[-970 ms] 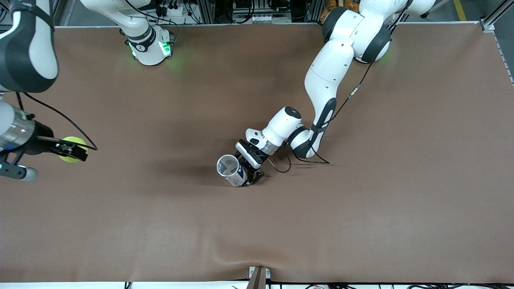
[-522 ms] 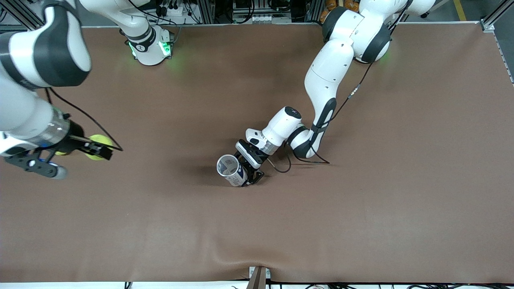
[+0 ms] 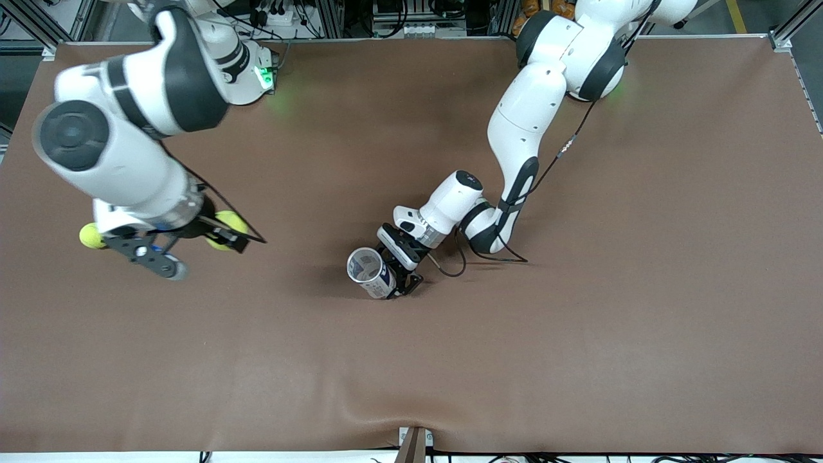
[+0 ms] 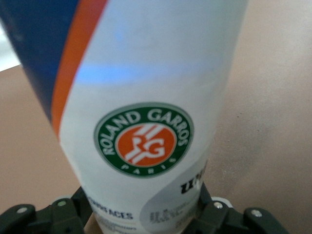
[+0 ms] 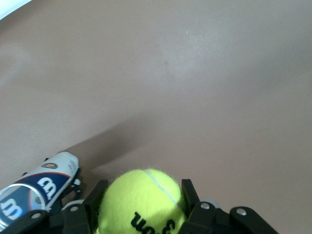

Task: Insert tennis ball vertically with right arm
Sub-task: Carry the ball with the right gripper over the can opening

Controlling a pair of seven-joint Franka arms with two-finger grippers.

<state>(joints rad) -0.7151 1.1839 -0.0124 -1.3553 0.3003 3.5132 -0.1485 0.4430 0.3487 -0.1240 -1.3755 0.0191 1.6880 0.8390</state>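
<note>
My right gripper (image 3: pixel 226 234) is shut on a yellow-green tennis ball (image 3: pixel 229 222) and hangs over the table toward the right arm's end. In the right wrist view the tennis ball (image 5: pixel 141 200) fills the gap between the black fingers (image 5: pixel 191 192). A white, blue and orange ball can (image 3: pixel 370 272) stands mid-table with its open mouth turned up toward the front camera. My left gripper (image 3: pixel 400 275) is shut on its lower part. In the left wrist view the can (image 4: pixel 146 122) fills the frame, with the left gripper (image 4: pixel 146 220) clamped round it.
A second tennis ball (image 3: pixel 90 236) lies on the brown table mat (image 3: pixel 578 321) under the right arm's wrist. The left arm's black cable (image 3: pixel 450 263) loops on the mat beside the can. The can (image 5: pixel 41 187) also shows in the right wrist view.
The right arm has swung in from the table's end toward the can, carrying its ball. A second ball now shows on the mat. The left arm and can have not moved.
</note>
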